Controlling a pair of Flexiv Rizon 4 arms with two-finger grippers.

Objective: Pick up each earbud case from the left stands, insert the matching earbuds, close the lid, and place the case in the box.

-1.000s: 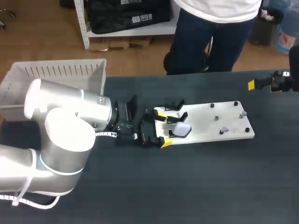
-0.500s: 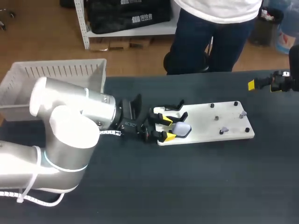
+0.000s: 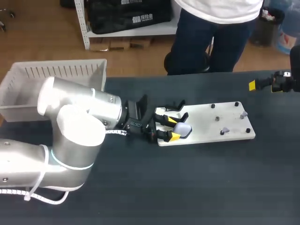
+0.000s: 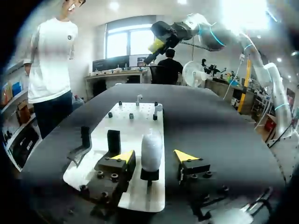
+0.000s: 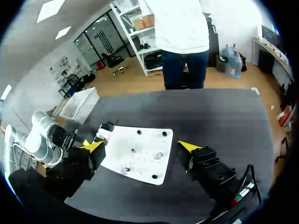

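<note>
Motion first: brought the left gripper [image 3: 174, 128] forward across the table [image 3: 187, 187] over the last second, a little farther over the white board's near end. Narrowed the fingers as well, bringing the yellow tips to either side of the earbud case [image 3: 183, 130]. Left the case where it was, upright on its black stand [image 4: 149, 174].

Shown only from the left wrist: a gap between the case and each finger, so gripper open, gripping nothing.

Shown from the head and right wrist views: white box [image 3: 61, 75] at the table's far left, behind the left arm.

Found the right gripper [image 5: 141, 146] well apart at the table's right edge, spread wide, with nothing between its fingers.
</note>
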